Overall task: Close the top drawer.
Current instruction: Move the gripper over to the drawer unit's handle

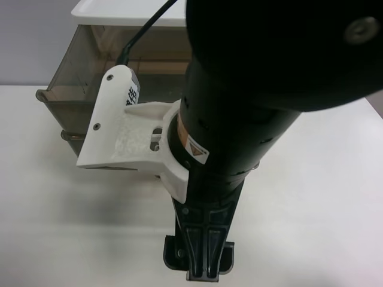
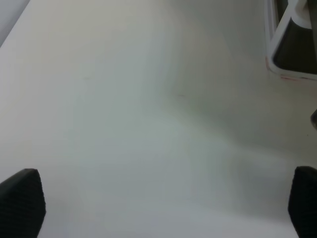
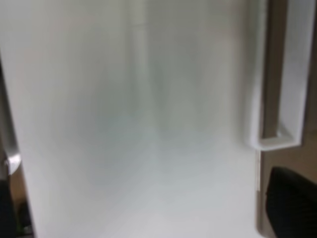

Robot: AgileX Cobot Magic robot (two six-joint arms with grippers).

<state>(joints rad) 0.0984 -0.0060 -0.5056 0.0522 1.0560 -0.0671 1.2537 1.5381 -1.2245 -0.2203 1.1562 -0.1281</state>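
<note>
The top drawer [image 1: 75,72], smoky brown-grey and translucent, stands pulled out from under the white lid [image 1: 114,12]. A black arm [image 1: 239,119] with a white wrist mount [image 1: 119,131] hides its front and handle. In the right wrist view a white loop handle [image 3: 277,99] stands close beside one black finger [image 3: 290,203]. I cannot tell which drawer it belongs to. My right gripper [image 3: 148,213] is open and empty over the white table. My left gripper [image 2: 161,208] is open and empty too, with its pads [image 2: 20,198] far apart.
The lower drawer [image 1: 70,137] shows only as a corner under the top one. The white table [image 1: 317,197] spreads around the unit. A white-framed dark part [image 2: 292,44] shows at the edge of the left wrist view.
</note>
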